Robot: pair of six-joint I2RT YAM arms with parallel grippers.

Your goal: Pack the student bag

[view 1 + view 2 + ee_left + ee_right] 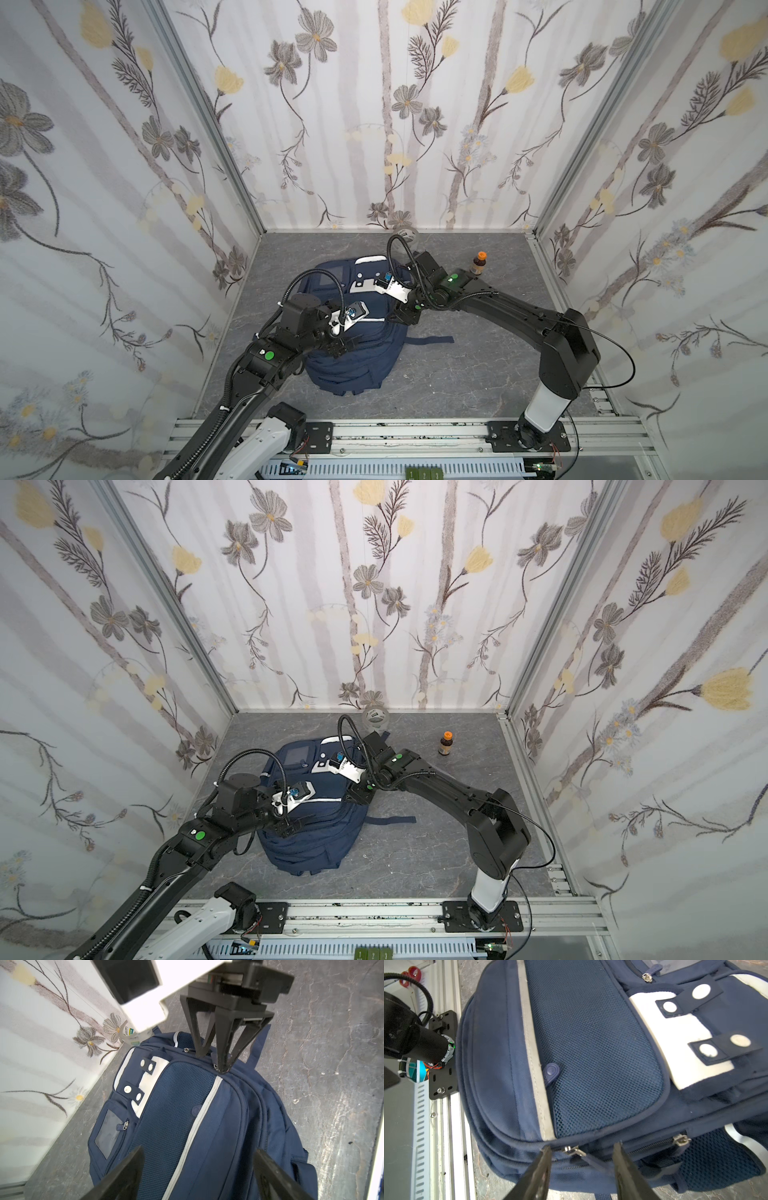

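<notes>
Barely getting started, judging by the closed zips: needing to open the student bag first. Lying flat on the table. Hovering over the bag's front pocket with the left gripper spread wide, holding nothing. Straddling a zip pull at the bag's strap-side edge with the right gripper parted, not clamping. Counting one bag, two grippers, one orange-capped bottle off its white-patched end, one clear round item just past that end.
</notes>
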